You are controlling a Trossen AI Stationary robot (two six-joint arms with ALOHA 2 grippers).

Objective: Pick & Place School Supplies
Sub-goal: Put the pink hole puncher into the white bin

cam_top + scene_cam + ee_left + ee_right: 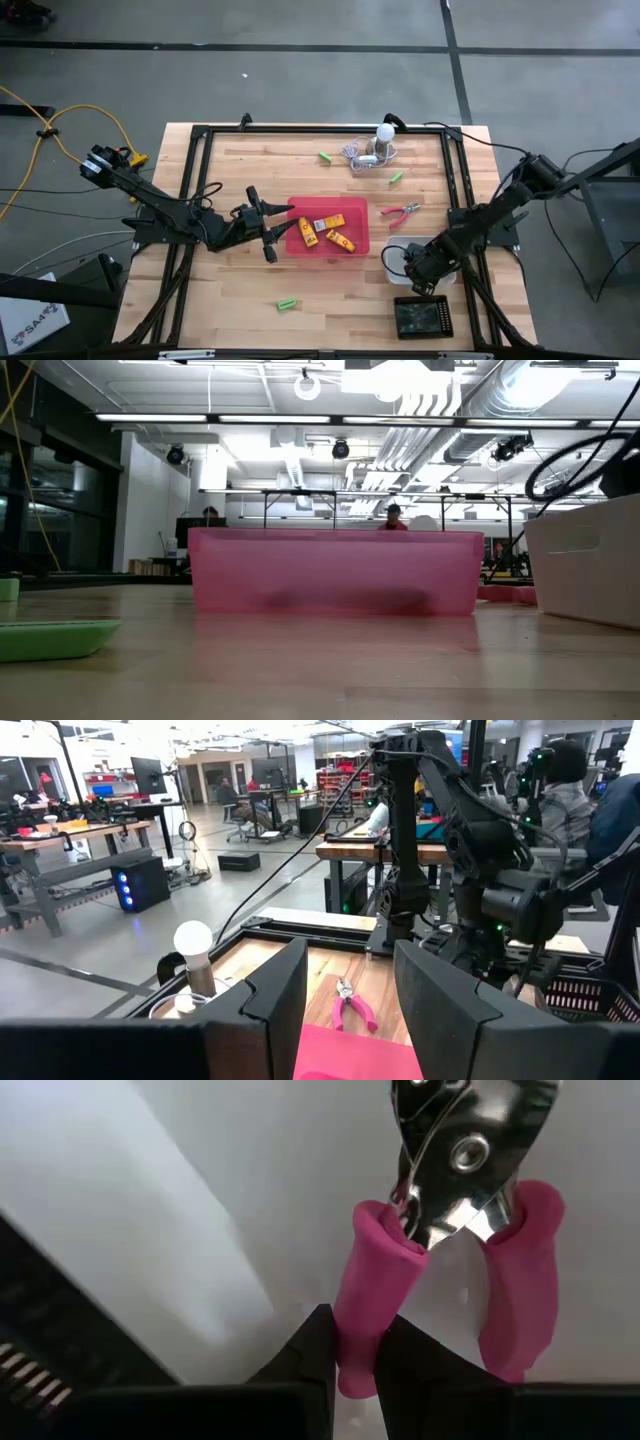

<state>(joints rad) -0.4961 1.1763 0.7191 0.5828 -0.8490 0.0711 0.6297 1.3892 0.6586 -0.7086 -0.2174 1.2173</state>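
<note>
Pinched between the right gripper's (pixel 355 1342) dark fingers is one pink handle of a pair of pink-handled pliers (pixel 440 1230), its steel jaws hanging over the white tray (pixel 395 262) at the table's right front. Judging by the metal head, this tool is stiff and top-heavy, and held by a single rubbery handle it may swing or slip; a grip across both handles near the pivot would be steadier. Whether its tip already touches the tray floor is hard to say from the wrist view. A second pink-handled tool (pixel 403 213) lies on the table (pixel 240 290) beside the pink tray (pixel 355 205), which holds yellow-orange blocks (pixel 330 222). Green sticks (pixel 288 303) lie scattered; they look light and too flat to roll easily. The left gripper (pixel 270 232) hovers at the pink tray's left edge, fingers apart and empty
</note>
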